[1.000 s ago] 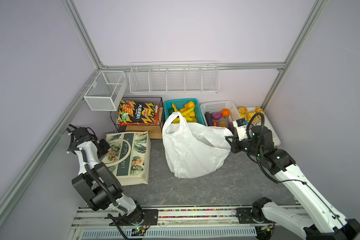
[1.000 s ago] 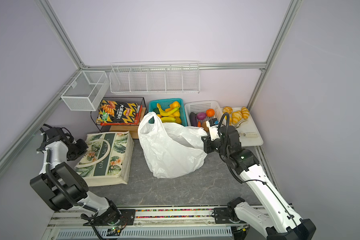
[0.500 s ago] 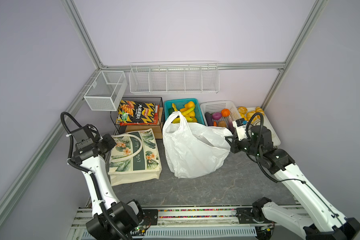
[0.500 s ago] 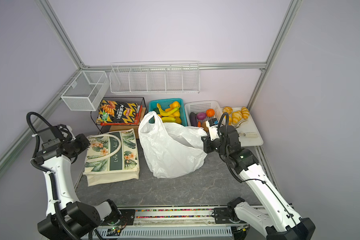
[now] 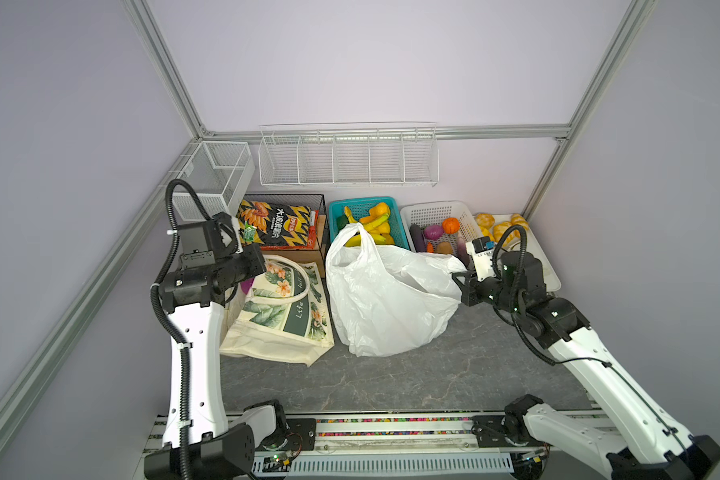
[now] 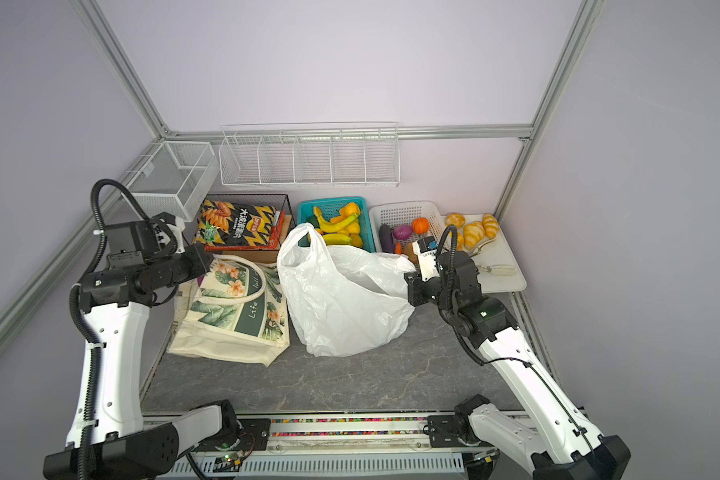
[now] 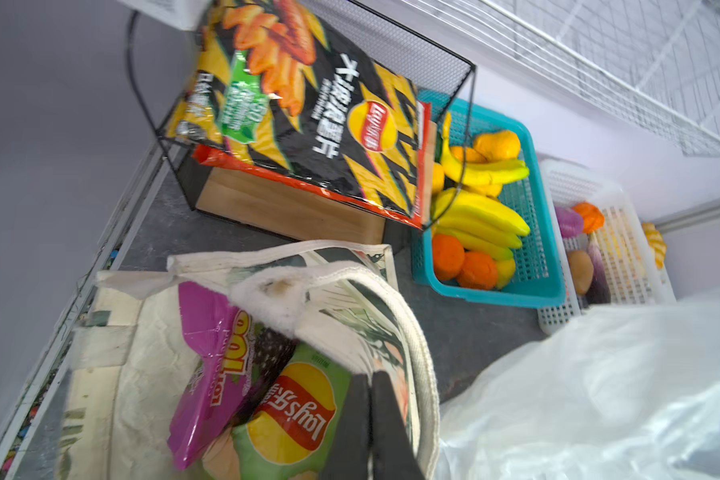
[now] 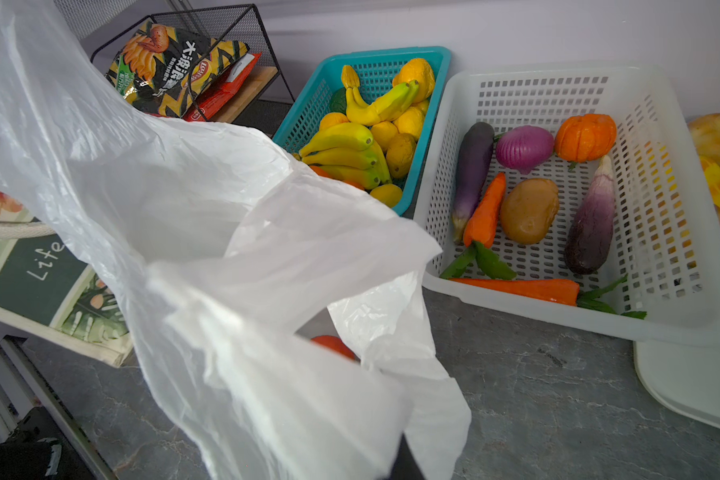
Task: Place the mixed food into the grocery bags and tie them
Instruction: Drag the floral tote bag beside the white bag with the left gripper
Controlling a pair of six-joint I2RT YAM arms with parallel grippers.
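Scanning, we log grey marbled tabletop [image 5: 391, 382], lilac walls [image 5: 350, 62]; left gripper [image 7: 369, 384] clenches cream canvas tote [image 5: 275, 328], right gripper [image 5: 457, 277] white plastic bag [image 5: 383, 299].

Both top views look down from high at the front, whole table [image 5: 391, 382] in frame. The wrist cameras sit close; both show the teal basket [image 7: 495, 294].

Grey marbled surface [image 5: 433, 374].
On it: canvas tote [image 5: 283, 320], white plastic bag [image 5: 383, 299], wire stand [image 5: 292, 253], teal basket [image 5: 362, 200], white basket [image 5: 433, 206], tray [image 5: 547, 270].
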